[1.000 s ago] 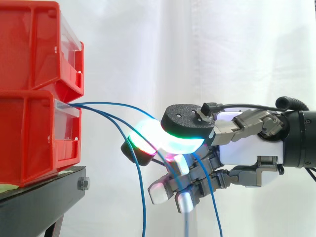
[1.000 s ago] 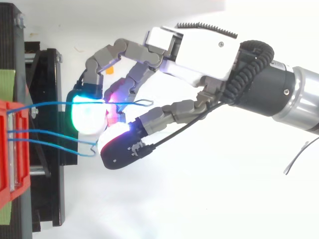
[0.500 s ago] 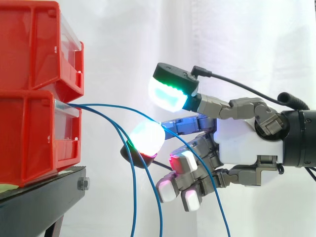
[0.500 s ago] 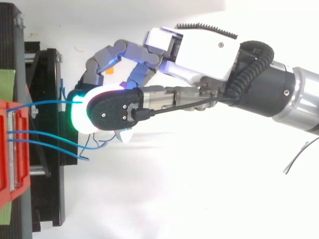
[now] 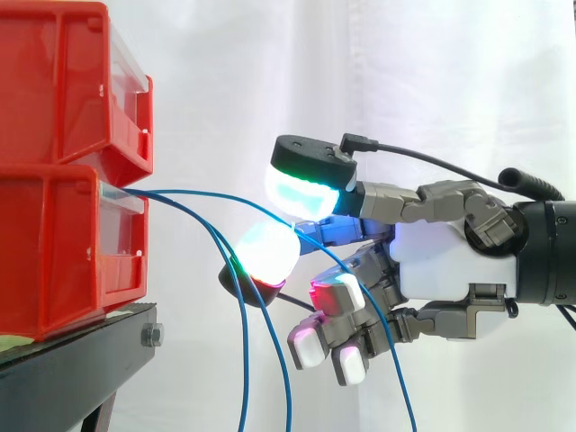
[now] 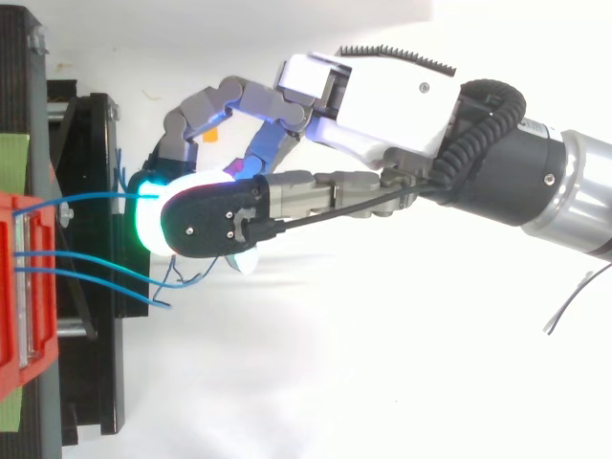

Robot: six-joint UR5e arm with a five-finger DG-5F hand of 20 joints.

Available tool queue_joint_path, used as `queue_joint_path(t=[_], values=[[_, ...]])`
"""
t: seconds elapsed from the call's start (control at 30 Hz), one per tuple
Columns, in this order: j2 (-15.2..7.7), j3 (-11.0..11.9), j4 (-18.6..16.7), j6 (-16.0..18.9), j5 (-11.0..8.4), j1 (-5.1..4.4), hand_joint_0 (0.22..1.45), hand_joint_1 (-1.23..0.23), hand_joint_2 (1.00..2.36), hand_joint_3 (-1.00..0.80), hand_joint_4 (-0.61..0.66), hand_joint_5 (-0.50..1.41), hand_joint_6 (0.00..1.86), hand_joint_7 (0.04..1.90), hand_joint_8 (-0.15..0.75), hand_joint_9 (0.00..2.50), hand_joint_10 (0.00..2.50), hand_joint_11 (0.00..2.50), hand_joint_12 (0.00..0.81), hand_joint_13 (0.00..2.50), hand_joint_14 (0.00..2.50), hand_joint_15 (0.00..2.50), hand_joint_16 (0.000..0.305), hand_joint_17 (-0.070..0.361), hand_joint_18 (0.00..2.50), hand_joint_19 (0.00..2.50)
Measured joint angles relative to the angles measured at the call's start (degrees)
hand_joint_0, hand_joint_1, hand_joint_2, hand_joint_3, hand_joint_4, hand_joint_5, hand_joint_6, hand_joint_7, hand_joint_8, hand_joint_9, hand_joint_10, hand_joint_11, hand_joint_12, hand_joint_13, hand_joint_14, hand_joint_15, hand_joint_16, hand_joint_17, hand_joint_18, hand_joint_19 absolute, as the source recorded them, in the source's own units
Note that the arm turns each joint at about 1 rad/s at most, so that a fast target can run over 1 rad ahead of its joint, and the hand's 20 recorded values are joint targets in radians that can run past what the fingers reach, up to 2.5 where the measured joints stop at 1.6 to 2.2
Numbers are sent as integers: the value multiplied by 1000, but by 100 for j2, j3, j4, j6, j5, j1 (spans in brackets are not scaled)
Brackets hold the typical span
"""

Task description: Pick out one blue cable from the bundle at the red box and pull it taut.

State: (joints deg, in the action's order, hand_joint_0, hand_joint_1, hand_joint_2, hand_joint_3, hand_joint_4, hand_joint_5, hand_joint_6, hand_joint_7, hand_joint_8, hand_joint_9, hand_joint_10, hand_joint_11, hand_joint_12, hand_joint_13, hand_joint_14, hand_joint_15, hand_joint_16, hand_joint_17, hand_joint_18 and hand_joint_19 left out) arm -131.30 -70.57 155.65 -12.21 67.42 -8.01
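Note:
Three thin blue cables leave the front of the lower red bin (image 5: 63, 252). The top cable (image 6: 91, 198) arcs right and passes between the thumb's green-cyan pad (image 5: 304, 184) and a white-green fingertip (image 5: 266, 250), then drops past the palm. My hand (image 5: 441, 270) comes in from the right. The thumb stands just above this cable with a small gap, so nothing is clamped. The lower fingers are loosely bent below. The other two cables (image 5: 243, 360) hang down free left of the hand. From above, the thumb (image 6: 206, 222) covers the fingertip under it.
A second red bin (image 5: 54, 81) sits on top of the lower one. Both rest on a black stand (image 5: 72, 360) at the left. A white curtain hangs behind.
One second ago the thumb lay pressed on the fingertip. It then lifted well clear and has now come down a little and shifted toward the bins. The loose cables swung slightly.

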Motion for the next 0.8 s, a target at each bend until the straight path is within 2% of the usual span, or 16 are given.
queue_joint_path(t=[0.6,0.8], values=[[-16,0,-18,-81,-122,-42,587,-545,1008,-410,167,-178,893,810,300,1283,23,1268,386,1053,24,660,57,127,903,664],[-18,0,-22,-87,-158,-44,587,-553,1007,-422,168,-184,896,792,301,1269,21,1323,369,1098,25,762,52,116,872,637]])
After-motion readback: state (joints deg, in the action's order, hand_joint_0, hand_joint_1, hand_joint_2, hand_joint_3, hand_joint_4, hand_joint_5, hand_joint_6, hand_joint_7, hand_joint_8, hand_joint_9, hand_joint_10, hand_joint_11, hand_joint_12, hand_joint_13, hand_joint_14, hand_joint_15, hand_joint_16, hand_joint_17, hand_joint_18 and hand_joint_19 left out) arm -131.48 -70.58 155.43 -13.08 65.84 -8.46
